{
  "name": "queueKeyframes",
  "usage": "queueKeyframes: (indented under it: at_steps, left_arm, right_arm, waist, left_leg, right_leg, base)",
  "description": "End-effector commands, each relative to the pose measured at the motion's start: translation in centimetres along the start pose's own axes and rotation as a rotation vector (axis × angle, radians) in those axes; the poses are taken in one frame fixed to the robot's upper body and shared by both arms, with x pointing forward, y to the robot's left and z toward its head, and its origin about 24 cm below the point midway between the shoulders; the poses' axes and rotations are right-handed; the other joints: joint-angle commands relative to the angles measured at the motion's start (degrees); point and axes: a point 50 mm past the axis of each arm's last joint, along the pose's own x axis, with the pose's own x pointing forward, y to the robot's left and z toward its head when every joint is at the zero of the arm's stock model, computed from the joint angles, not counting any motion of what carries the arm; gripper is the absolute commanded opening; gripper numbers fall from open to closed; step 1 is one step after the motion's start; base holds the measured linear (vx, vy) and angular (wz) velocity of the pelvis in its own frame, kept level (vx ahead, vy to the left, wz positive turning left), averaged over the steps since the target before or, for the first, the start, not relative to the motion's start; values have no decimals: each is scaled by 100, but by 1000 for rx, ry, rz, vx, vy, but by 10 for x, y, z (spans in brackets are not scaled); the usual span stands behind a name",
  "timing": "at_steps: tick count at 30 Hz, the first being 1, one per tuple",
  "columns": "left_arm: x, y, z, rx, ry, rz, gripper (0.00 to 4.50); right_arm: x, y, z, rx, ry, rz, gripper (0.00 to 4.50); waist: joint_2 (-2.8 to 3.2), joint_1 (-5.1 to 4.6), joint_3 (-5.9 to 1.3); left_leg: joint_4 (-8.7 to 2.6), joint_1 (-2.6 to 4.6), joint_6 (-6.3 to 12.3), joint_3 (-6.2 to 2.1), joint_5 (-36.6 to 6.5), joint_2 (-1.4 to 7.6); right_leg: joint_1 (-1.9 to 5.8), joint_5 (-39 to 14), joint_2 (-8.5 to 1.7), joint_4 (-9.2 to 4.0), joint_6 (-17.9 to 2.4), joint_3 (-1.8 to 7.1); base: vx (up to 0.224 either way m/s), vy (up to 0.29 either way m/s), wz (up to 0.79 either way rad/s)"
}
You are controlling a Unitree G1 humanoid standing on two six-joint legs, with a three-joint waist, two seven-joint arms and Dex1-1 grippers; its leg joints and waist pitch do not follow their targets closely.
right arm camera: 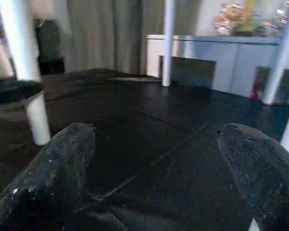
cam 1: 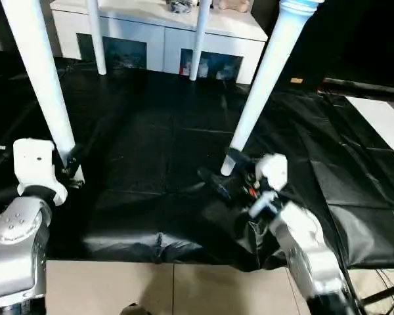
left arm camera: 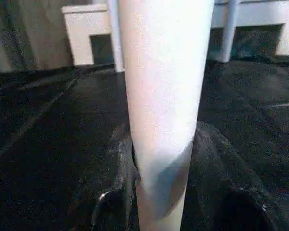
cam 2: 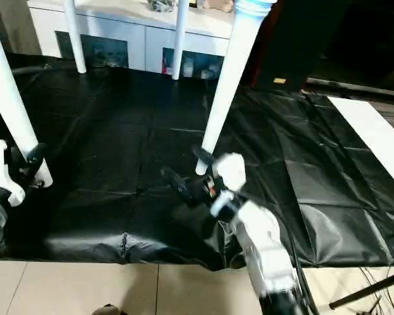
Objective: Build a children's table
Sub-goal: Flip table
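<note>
**Now the table stands on its legs, and we steady it from below**

Well, we're looking under the children's table: four white legs come down onto the black sheet (cam 1: 151,151) spread over the work table, the tabletop itself out of sight above. Far off stand two legs, the far-left leg (cam 1: 96,39) and the far-right leg (cam 1: 199,42), in front of the white cabinet (cam 1: 157,33).

Nearer us, the near-left leg (cam 1: 43,79) is clenched between the jaws of our left gripper (cam 1: 71,163), low down, just above its foot. The near-right leg (cam 1: 266,82) slants down to the sheet, and our right gripper (cam 2: 187,172) sits at its foot, jaws spread wide, holding nothing; its fingers (right arm camera: 62,163) frame bare sheet.

We judge assembly near done and the table being set square. Next, that right leg wants the open jaws brought around it, or a clean withdrawal without knocking it.
</note>
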Motion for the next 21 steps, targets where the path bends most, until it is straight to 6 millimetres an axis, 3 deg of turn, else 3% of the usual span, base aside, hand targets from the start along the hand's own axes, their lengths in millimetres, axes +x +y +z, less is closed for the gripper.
queueKeyframes:
  at_steps: [1, 4, 7, 8, 9, 10, 11, 13, 14, 17, 21]
  left_arm:
    - [1, -11, -3, 12, -32, -73, 151]
    - [-6, -9, -15, -16, -34, -113, 221]
    - [-14, -7, -20, -15, -39, -133, 227]
    - [-19, -3, -22, -13, -42, -127, 241]
    - [-19, -2, -22, -13, -43, -126, 256]
    - [-25, 3, -25, -4, -53, -115, 264]
    - [-28, 4, -26, 0, -57, -111, 264]
    - [-34, 7, -27, -4, -73, -103, 272]
    - [-40, 10, -24, -11, -99, -81, 302]
    - [-55, 13, -16, -42, -171, -1, 308]
    - [-69, -4, -16, -143, -159, 53, 346]
  right_arm:
    - [-3, -7, 11, -8, -58, -65, 450]
    - [-9, -10, 17, -15, -111, -172, 450]
    - [-13, -13, 21, -22, -140, -231, 450]
    - [-15, -14, 23, -28, -154, -260, 450]
    - [-15, -14, 23, -28, -156, -263, 450]
    - [-18, -15, 25, -30, -165, -284, 450]
    - [-18, -15, 25, -32, -167, -289, 450]
    - [-21, -14, 25, -36, -164, -291, 450]
    - [-24, -13, 25, -39, -158, -294, 450]
    - [-30, -13, 24, -57, -111, -298, 450]
    - [-36, -13, 18, -70, -25, -285, 450]
  waist:
    - [238, -70, -315]
    - [234, -69, -297]
    - [286, -114, -262]
    - [279, -139, -259]
    - [275, -148, -260]
    - [320, -169, -257]
    - [304, -219, -252]
    - [330, -256, -256]
    - [364, -272, -259]
    - [351, -320, -250]
    - [333, -338, -218]
  left_leg:
    - [-602, 236, -437, -148, -3272, 170]
    - [-608, 246, -470, -147, -3365, 169]
    - [-630, 288, -533, -187, -3830, 167]
    - [-638, 293, -534, -192, -3929, 166]
    - [-646, 293, -529, -200, -3940, 166]
    - [-662, 316, -528, -208, -3970, 171]
    - [-677, 314, -521, -206, -3988, 176]
    - [-700, 286, -529, -214, -3975, 183]
    - [-713, 278, -533, -218, -3953, 183]
    - [-725, 236, -516, -208, -3842, 194]
    - [-680, 294, -461, -170, -3954, 181]
  right_leg:
    - [43, -2540, -324, -563, -484, 199]
    - [15, -2702, -341, -583, -427, 208]
    - [-3, -3210, -332, -637, -331, 171]
    - [7, -3306, -335, -658, -312, 160]
    - [25, -3325, -341, -664, -315, 151]
    - [33, -3267, -339, -680, -345, 141]
    - [40, -3196, -332, -692, -368, 134]
    - [74, -3020, -331, -671, -410, 134]
    - [87, -2923, -331, -650, -444, 134]
    - [129, -2791, -344, -650, -487, 141]
    - [63, -3015, -316, -701, -435, 146]
  base:
    - [0, 0, 0]
    - [0, 0, 0]
    - [0, 0, 0]
    - [0, 0, 0]
    - [0, 0, 0]
    - [0, 0, 0]
    - [0, 0, 0]
    - [0, 0, 0]
    - [0, 0, 0]
    - [0, 0, 0]
    - [0, 0, 0]
